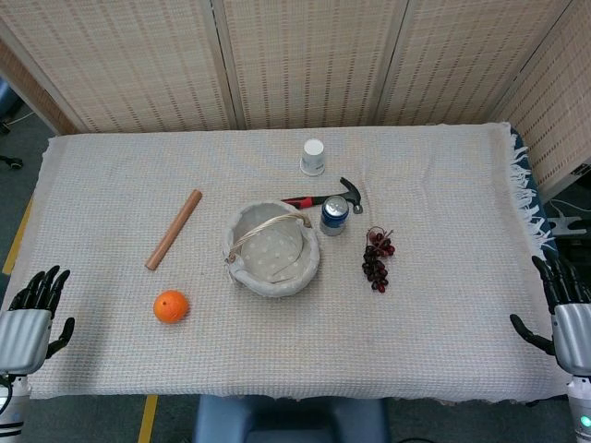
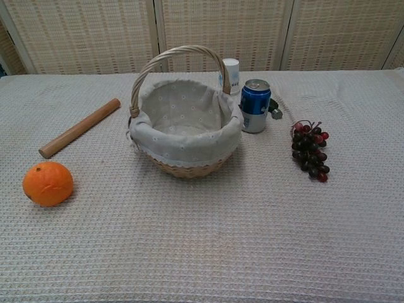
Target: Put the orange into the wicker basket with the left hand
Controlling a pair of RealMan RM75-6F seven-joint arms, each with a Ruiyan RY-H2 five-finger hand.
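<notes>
While both hands wait off the table's near corners, nothing has yet been grasped: the left hand [image 1: 32, 314] hangs released with fingers spread at the near left corner, and the right hand [image 1: 565, 314] sits likewise empty at the near right. The orange [image 1: 171, 305] lies on the tablecloth [image 1: 443, 351] toward the near left edge, apart from the wicker basket [image 1: 242, 268] at mid-table. Reaching comes first, I judge: the left hand must travel inward over the orange, then close around it.

Orange [image 2: 48, 184] lies left of basket [image 2: 187, 140], before rolling pin [image 2: 79, 128].
</notes>
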